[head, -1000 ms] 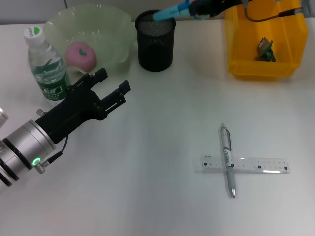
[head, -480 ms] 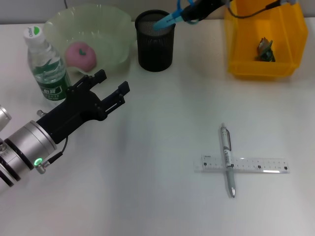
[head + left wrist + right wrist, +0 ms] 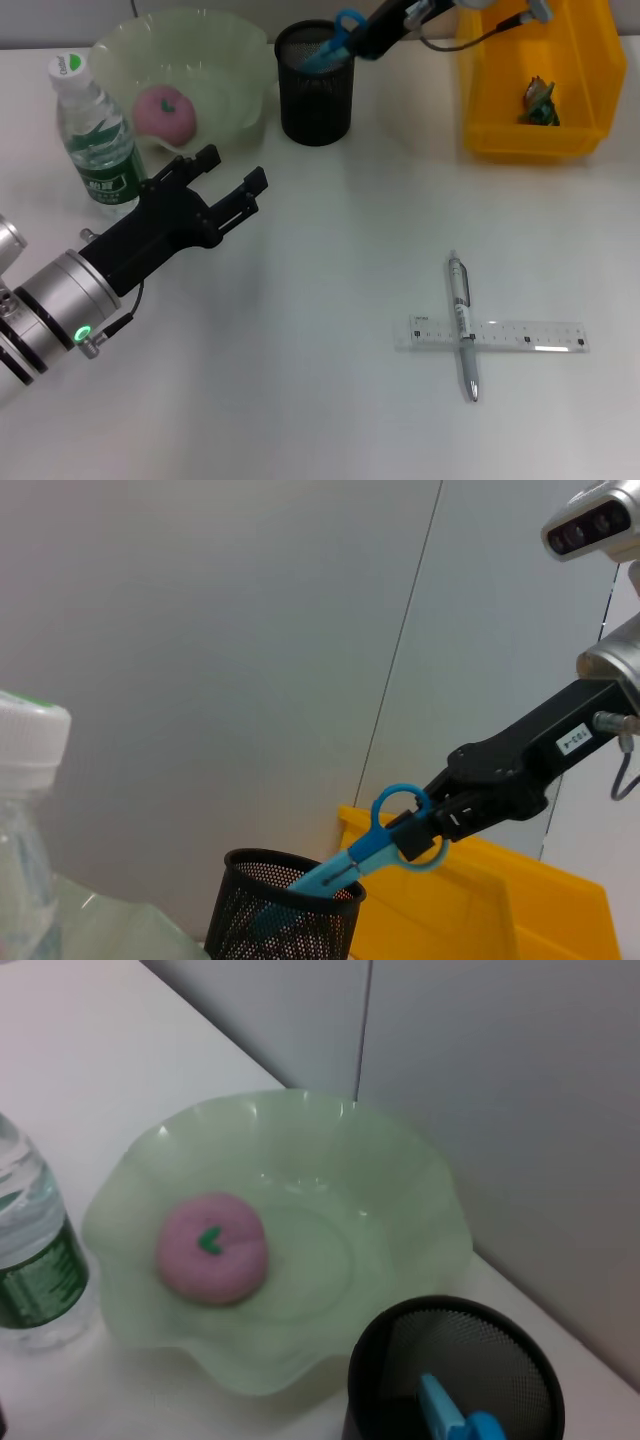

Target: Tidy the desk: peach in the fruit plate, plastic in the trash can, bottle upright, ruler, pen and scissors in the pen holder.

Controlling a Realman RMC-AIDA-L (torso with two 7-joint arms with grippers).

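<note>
Right gripper (image 3: pixel 425 830) is pinching the blue scissors (image 3: pixel 365 855) by the handles, blades already dipping into the pen holder (image 3: pixel 316 85). Left gripper (image 3: pixel 228 185), fingers spread, is hanging just beside the bottle, empty. Risk: scissors leaning on the rim, so releasing now could tip them out or topple the holder.

At the back of the white desk (image 3: pixel 320 250), the right gripper (image 3: pixel 365 42) grips blue scissors (image 3: pixel 332 42) whose blades dip into the black mesh pen holder (image 3: pixel 315 95), which stands between the green fruit plate (image 3: pixel 235 60) holding the pink peach (image 3: pixel 165 112) and the yellow bin (image 3: pixel 535 110). The left gripper (image 3: pixel 228 185) hovers with its fingers apart just beside the upright bottle (image 3: pixel 95 135). Near the front right, a pen (image 3: pixel 461 320) lies across a clear ruler (image 3: pixel 495 335).
</note>
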